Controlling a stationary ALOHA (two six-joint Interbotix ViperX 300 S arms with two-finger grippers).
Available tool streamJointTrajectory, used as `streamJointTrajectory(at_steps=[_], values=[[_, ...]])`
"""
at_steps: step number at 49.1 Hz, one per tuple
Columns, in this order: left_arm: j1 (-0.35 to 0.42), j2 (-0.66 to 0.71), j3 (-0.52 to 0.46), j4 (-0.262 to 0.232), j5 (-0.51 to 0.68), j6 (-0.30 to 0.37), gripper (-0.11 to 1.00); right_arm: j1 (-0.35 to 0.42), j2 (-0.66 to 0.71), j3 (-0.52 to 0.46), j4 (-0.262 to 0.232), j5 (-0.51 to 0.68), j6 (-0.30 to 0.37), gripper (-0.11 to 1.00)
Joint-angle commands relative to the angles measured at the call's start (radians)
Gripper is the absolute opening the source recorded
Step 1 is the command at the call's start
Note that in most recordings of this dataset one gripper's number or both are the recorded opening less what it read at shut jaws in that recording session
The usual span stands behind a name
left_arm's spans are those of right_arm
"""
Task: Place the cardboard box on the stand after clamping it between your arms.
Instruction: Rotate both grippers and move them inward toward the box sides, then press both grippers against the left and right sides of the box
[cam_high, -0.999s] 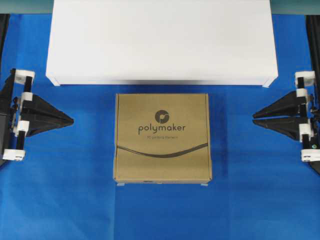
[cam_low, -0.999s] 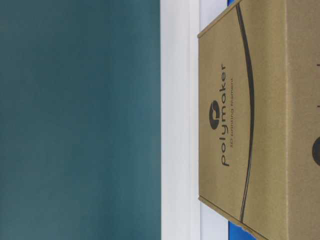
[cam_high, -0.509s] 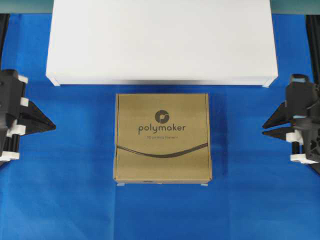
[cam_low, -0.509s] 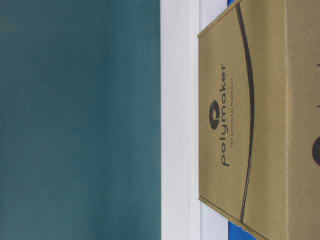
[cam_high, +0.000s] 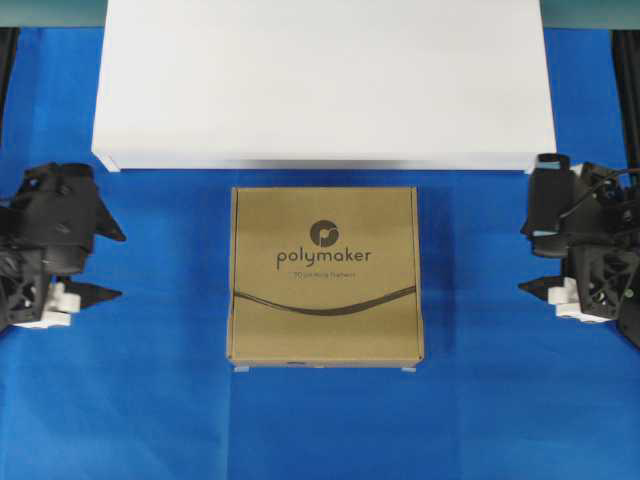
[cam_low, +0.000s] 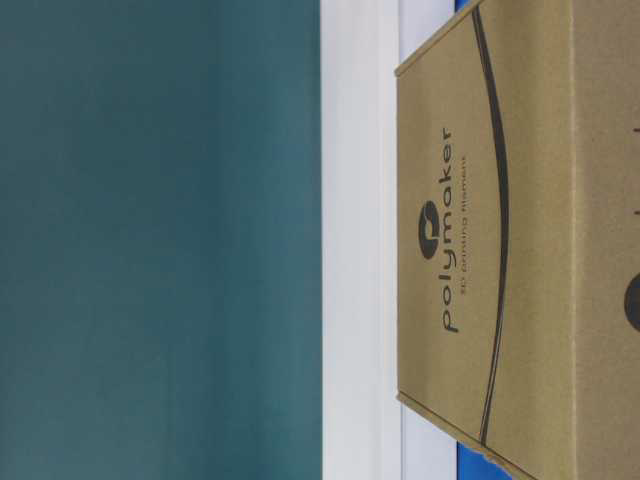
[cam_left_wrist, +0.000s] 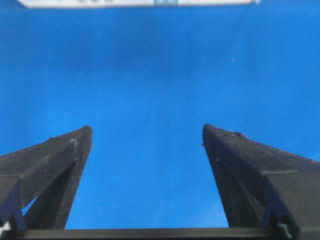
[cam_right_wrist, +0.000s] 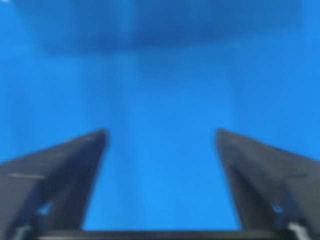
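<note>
Change: both grippers, pressed together a second ago, are now standing spread, and the arms are pitching downward at the frame's side edges; box and stand are lying exactly as before.
Blue cloth (cam_high: 320, 430): a flat blue cover filling the overhead view, carrying everything.
Stand: the wide low white rectangular platform (cam_high: 320, 80) is spanning the upper part of the overhead view, its top bare.
Box: the square flat brown cardboard carton (cam_high: 325, 275) with the dark "polymaker" logo is sitting at centre frame, just below the stand's front edge, not on it.
Left gripper (cam_high: 108, 265): at the left edge, black pointed fingers apart, holding nothing, well clear of the box.
Right gripper (cam_high: 530, 262): at the right edge, likewise spread and empty, well apart from the box.
Wrist views: each is showing two parted fingers over bare blue.
Meaning: clamping is not yet begun; the arms are likely readying to close in on the box's sides.
</note>
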Motion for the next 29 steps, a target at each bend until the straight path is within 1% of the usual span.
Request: streamJointTrajectory(at_steps=[1, 7, 12, 21, 25, 29], values=[[0.005, 0.026, -0.003, 0.003, -0.048, -0.002, 0.87, -0.009, 0.035, -0.017, -0.003, -0.009, 0.003, 0.99], [0.005, 0.087, 0.011, 0.003, -0.124, 0.000, 0.82, -0.020, 0.115, -0.020, -0.008, -0.060, 0.000, 0.97], [0.009, 0.150, 0.011, 0.003, -0.181, -0.002, 0.82, -0.021, 0.193, -0.025, -0.014, -0.138, 0.000, 0.97], [0.018, 0.291, -0.031, 0.003, -0.264, 0.000, 0.82, -0.021, 0.336, -0.038, -0.015, -0.279, 0.000, 0.97], [0.020, 0.356, -0.055, 0.003, -0.291, 0.006, 0.82, -0.021, 0.388, -0.060, -0.015, -0.316, -0.005, 0.97], [0.020, 0.417, -0.084, 0.003, -0.295, 0.006, 0.82, -0.021, 0.431, -0.083, -0.014, -0.333, -0.020, 0.97]])
